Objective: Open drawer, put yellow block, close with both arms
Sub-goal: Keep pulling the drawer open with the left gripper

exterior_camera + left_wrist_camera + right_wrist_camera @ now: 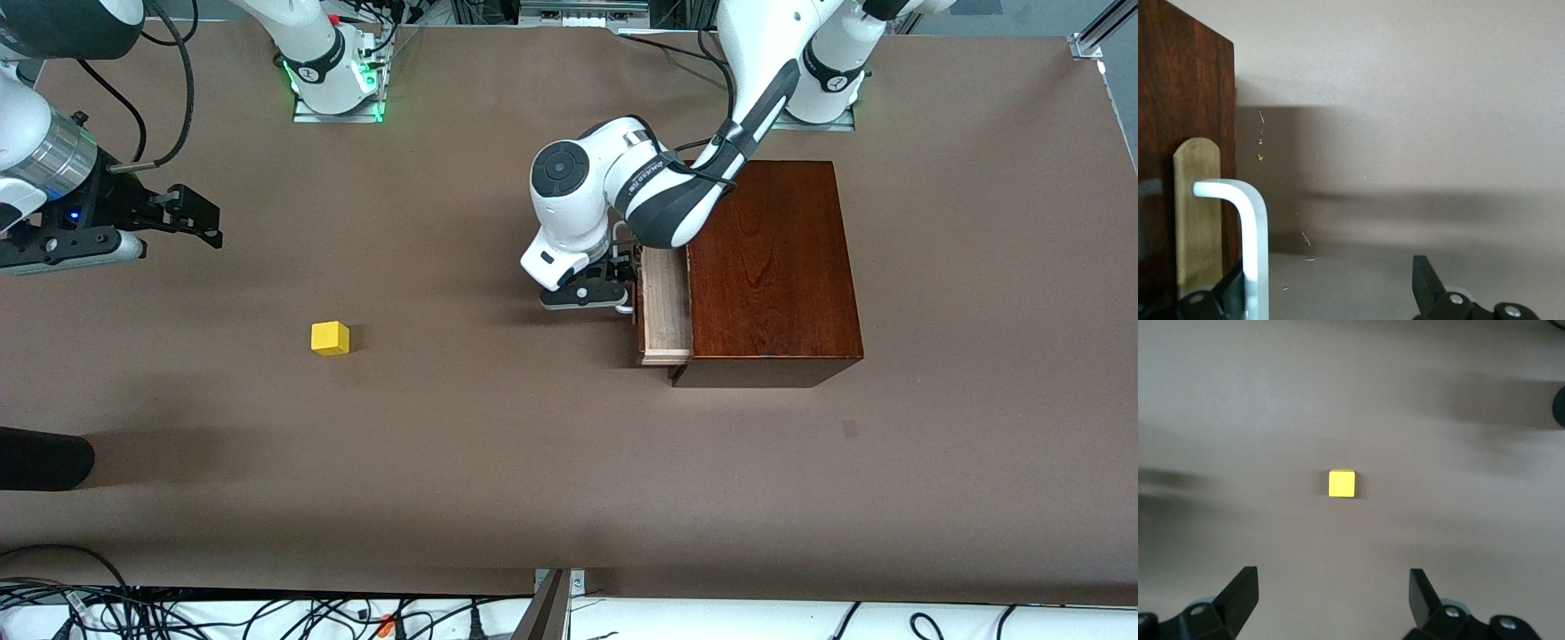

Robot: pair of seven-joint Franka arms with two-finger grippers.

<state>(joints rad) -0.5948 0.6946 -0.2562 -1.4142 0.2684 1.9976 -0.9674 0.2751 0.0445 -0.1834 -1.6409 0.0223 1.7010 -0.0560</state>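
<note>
One small bright yellow cube (330, 339) lay well apart from the pale drawer (666, 307); only the left wrist view showed the spread left gripper (1331, 293) around its white handle (1245, 233). Right gripper (1331, 600) hung spread over the cube.

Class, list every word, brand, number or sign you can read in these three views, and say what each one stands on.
"REALMAN": probably the light lettering on the left arm's dark wrist band; it is small and slanted, so not certain.
Round emblems on both arm bases: too small to read.
Wooden box, drawer, yellow block, table: no text.
Left wrist view and right wrist view: no text.
</note>
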